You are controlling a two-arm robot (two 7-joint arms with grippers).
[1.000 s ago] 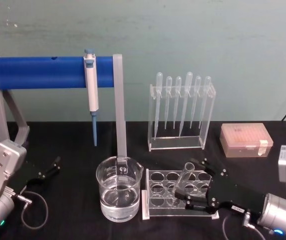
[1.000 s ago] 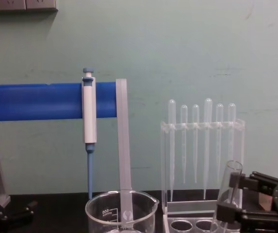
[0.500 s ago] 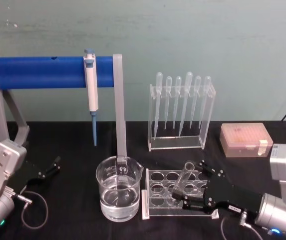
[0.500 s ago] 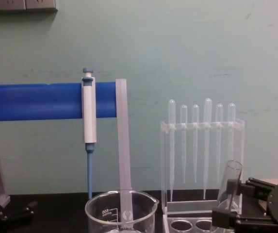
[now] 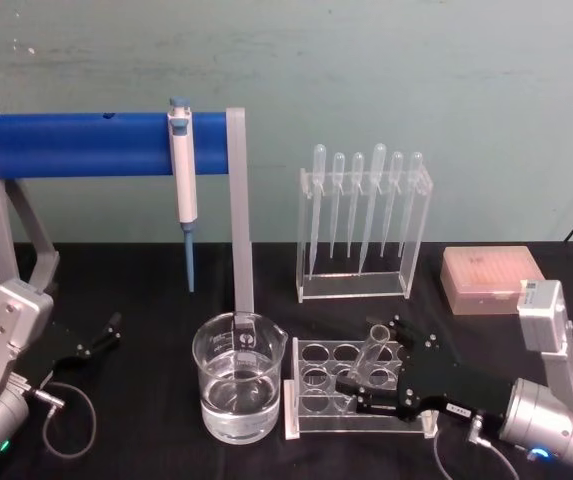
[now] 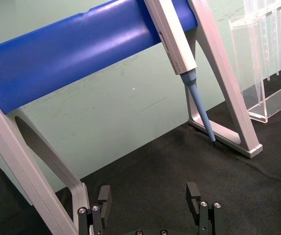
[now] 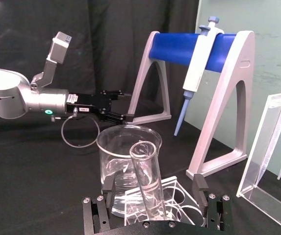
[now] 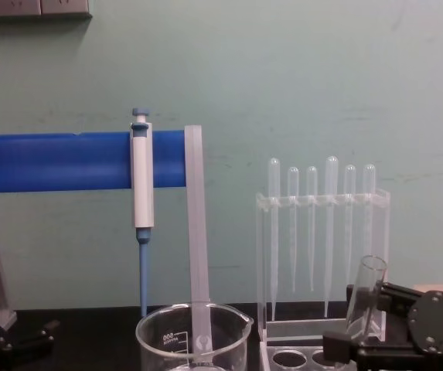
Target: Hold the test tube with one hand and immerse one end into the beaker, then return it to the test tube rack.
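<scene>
Test tube point(image 5: 366, 358) is seated in rack point(image 5: 296, 420), long axis tipped, rim toward 1 o'clock. Right gripper point(image 5: 378, 368) is set around it from 4 o'clock, fingers apart, 1 each side, not clamped. Beaker point(image 5: 238, 375) is found at 9 o'clock of the rack. Left gripper point(image 5: 101, 338) is parked at 8 o'clock, fingers spread. Right arm is judged nearer.

The clear glass test tube with a flared rim point(image 5: 372, 349) is standing in a hole of the clear plastic rack point(image 5: 309, 424), leaning with its open rim tipped toward the robot's right. The wide clear glass beaker with white graduation marks point(image 5: 238, 375) is sitting upright just left of the rack, partly filled with clear liquid. The black two-fingered right gripper point(image 5: 378, 365) is flanking the tube, its fingers point(image 7: 199, 185) spread apart and touching nothing.
</scene>
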